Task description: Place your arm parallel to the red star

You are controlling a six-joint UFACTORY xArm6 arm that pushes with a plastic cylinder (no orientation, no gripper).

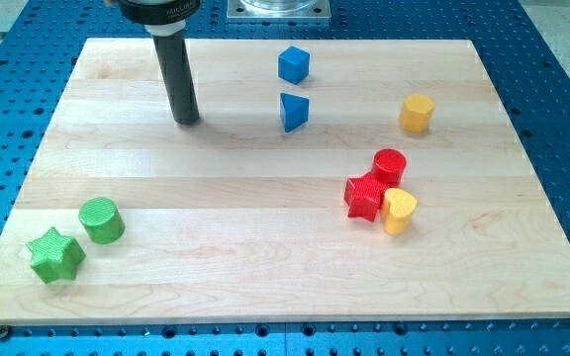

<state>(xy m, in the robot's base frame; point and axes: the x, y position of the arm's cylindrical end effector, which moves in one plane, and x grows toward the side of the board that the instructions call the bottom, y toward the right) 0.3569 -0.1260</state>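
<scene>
Rod tip and red plastic star on a wooden board.
My tip (186, 121), a bare rod with nothing to grip, stood well up-left of the red plastic star (364, 196); the star touched a red cylinder (390, 165) and yellow heart block (399, 210), showing no clear long axis.

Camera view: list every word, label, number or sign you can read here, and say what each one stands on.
None can be read.
Black collar above the rod: faint pale marks, too small and blurred to read.
Blocks, such as the red star, and the wooden board: no print.
My tip rests on the board at the view's upper left, far from the red star.
</scene>
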